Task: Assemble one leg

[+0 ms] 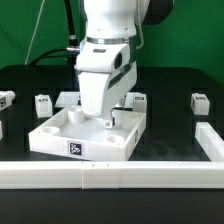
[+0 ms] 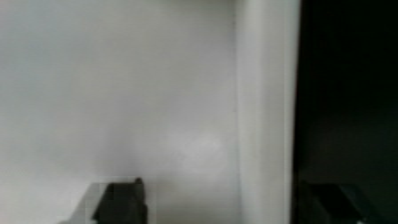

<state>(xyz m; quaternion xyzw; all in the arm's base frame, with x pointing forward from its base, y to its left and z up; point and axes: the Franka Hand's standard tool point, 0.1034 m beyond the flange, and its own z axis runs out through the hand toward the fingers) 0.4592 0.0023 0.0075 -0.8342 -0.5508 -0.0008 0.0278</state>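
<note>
The big white square tray [image 1: 60, 133] with corner sockets lies in the middle of the black table. My gripper [image 1: 108, 120] hangs low over the tray's far part on the exterior view's right. In the wrist view its two dark fingertips [image 2: 121, 200] stand wide apart, so my gripper [image 2: 228, 205] is open and empty. The tray's flat white face [image 2: 125, 100] and one raised edge lie between them, with black table beyond. Small white legs stand on the table apart from the gripper: one [image 1: 42, 101] on the exterior view's left, one [image 1: 200, 101] on its right, and one [image 1: 138, 99] behind the tray.
Another small white tagged block [image 1: 5, 99] sits at the far left edge of the exterior view. A low white rail [image 1: 110, 176] runs along the table's front and turns back on the right [image 1: 210, 143]. A green backdrop stands behind.
</note>
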